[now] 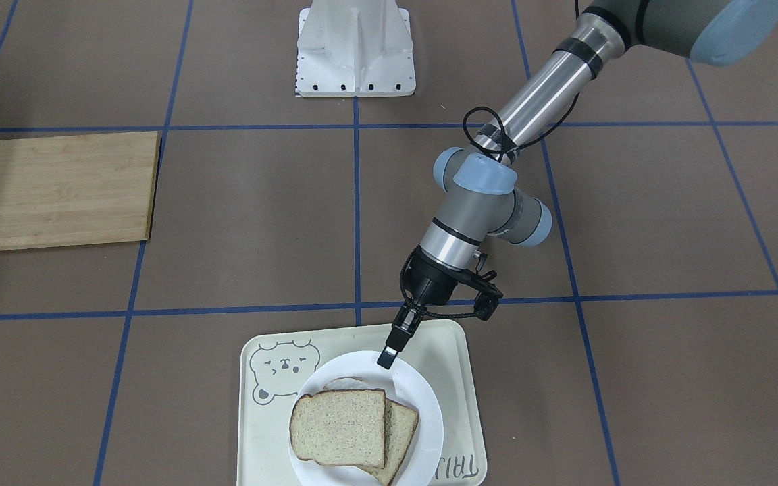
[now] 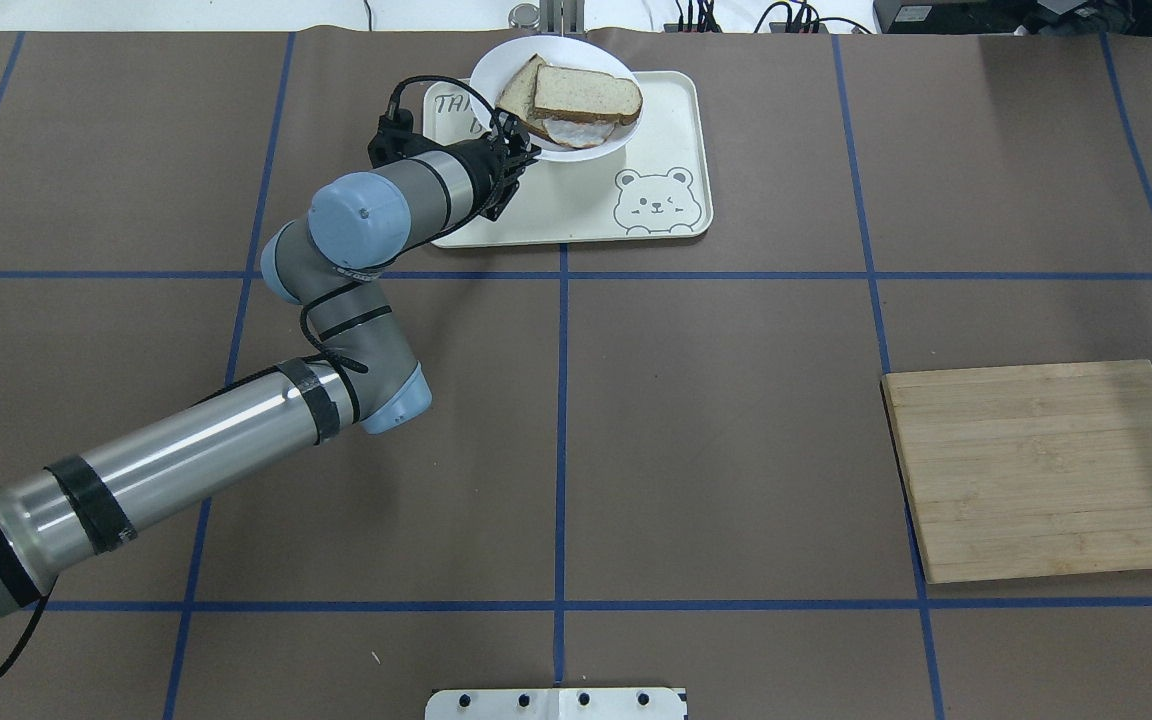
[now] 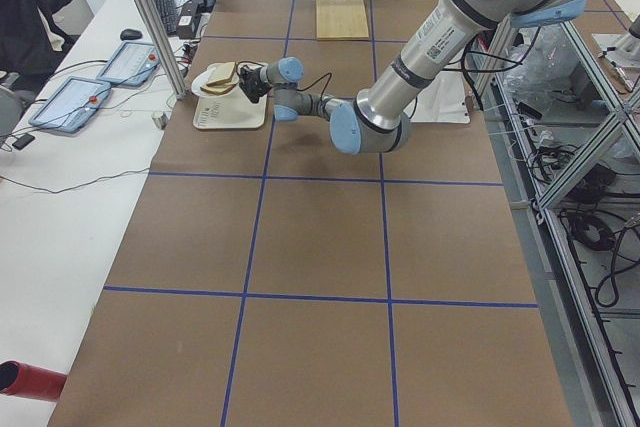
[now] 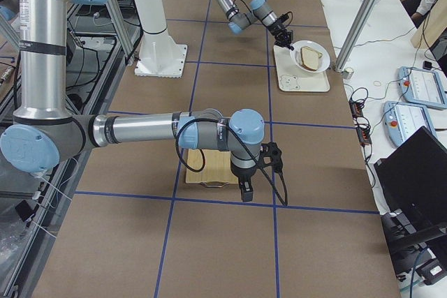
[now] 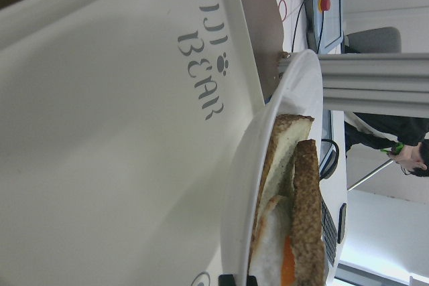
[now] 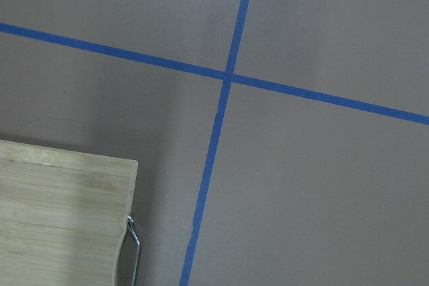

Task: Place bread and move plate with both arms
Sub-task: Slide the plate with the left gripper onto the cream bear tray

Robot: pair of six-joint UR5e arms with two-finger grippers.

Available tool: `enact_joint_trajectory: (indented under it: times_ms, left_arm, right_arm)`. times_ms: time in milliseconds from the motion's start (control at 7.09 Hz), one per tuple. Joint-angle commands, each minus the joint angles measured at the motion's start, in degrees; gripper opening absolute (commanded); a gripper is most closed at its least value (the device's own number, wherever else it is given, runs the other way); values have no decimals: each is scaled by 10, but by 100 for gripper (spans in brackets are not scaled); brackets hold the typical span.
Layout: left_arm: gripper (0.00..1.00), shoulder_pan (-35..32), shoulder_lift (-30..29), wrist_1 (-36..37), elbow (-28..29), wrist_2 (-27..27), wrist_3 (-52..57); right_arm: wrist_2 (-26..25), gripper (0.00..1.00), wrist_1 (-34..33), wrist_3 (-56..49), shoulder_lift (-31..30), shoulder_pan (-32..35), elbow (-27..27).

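Six cameras cover the counter (image 2: 716, 450). The overhead view looks forward and down from behind the robot. The front-facing view looks steeply down from the opposite side, so you see left and right swapped. Both take in the tray (image 2: 576, 205), the plate (image 2: 488, 72) and the cutting board (image 2: 1036, 470). The two end views look along the counter. Each shows its nearer arm large: the left arm (image 3: 420, 57) or the right arm (image 4: 140, 130). The left wrist camera sits close against the plate, viewing it edge-on. The right wrist camera looks down on the board's corner and a tape crossing (image 6: 226, 76).
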Motion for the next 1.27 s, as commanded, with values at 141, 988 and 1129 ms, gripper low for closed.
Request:
enact_joint_trajectory:
  times_ms: [141,988,1129]
  left_arm:
    - [98,32,4,23,-16,10,67]
    - [98,-58,299,264,-470,-230,373]
    - [98,-78,363,343,-541,-249,515]
  right_arm:
    - [1,100,-1,1,4,0,0]
    - [-5,100,-4,7,0,1,-3]
    - [-4,100,-4,7,0,1,-4]
